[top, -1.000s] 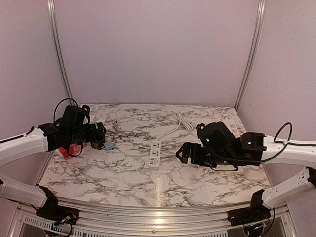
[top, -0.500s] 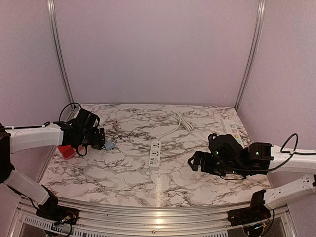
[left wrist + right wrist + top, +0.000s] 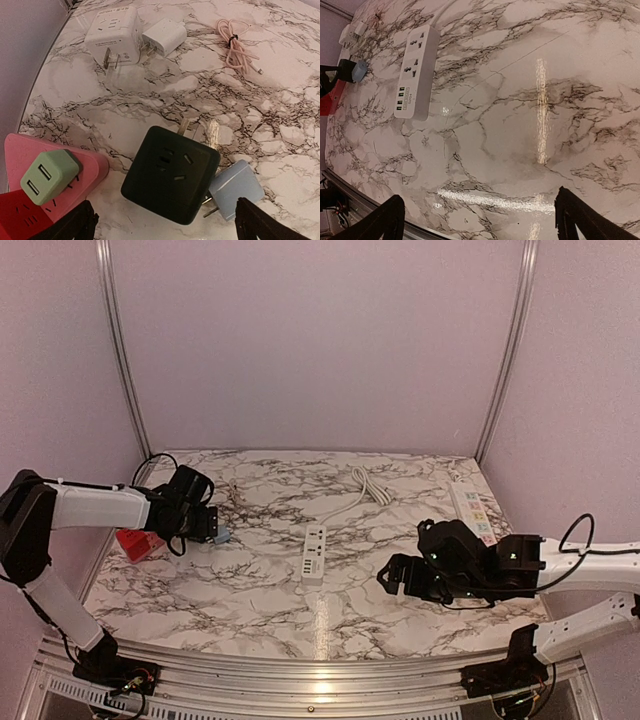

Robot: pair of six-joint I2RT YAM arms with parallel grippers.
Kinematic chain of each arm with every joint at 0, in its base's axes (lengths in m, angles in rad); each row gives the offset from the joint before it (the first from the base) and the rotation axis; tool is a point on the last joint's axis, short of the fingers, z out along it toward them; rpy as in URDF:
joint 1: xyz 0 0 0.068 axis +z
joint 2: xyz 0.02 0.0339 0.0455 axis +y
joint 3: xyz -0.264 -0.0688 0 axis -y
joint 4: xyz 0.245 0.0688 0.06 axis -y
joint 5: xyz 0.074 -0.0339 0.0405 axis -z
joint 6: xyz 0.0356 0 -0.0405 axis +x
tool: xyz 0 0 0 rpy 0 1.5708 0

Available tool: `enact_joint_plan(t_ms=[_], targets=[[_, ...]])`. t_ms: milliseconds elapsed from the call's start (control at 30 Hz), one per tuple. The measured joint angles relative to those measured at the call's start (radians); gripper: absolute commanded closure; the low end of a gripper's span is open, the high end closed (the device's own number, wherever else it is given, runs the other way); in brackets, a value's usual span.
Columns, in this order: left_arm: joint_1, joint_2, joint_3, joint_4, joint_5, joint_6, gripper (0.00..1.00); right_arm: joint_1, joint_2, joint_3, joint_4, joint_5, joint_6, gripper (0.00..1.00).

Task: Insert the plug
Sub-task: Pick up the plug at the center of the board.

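The left jaws are hanging spread wide above the dark green cube-shaped plug adapter (image 3: 170,172), which is lying near the left edge of the marble-patterned table (image 3: 400,490), prongs pointing away from the wrist. The long white power strip (image 3: 315,552) is lying mid-table, its long axis running near-to-far, while the right jaws are hovering spread and empty to its right
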Motion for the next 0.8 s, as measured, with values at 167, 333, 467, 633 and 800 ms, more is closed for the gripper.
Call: enact_joint_plan(t_ms=[167, 333, 467, 633, 800], targets=[[0.022, 0.054, 0.024, 0.031, 0.023, 0.015, 0.04, 0.0, 0.02, 0.0, 0.008, -0.004, 0.0, 0.02], [0.04, 0.104, 0.047, 0.066, 0.035, 0.025, 0.08, 0.0, 0.039, 0.0, 0.014, -0.007, 0.0, 0.02], [0.051, 0.14, 0.053, 0.082, 0.053, 0.033, 0.15, 0.0, 0.06, 0.0, 0.021, -0.011, 0.0, 0.01], [0.057, 0.154, 0.058, 0.092, 0.068, 0.033, 0.32, 0.0, 0.091, 0.0, 0.026, -0.016, 0.0, 0.02], [0.058, 0.154, 0.058, 0.103, 0.087, 0.039, 0.44, 0.0, 0.116, 0.0, 0.031, -0.023, 0.0, 0.02]])
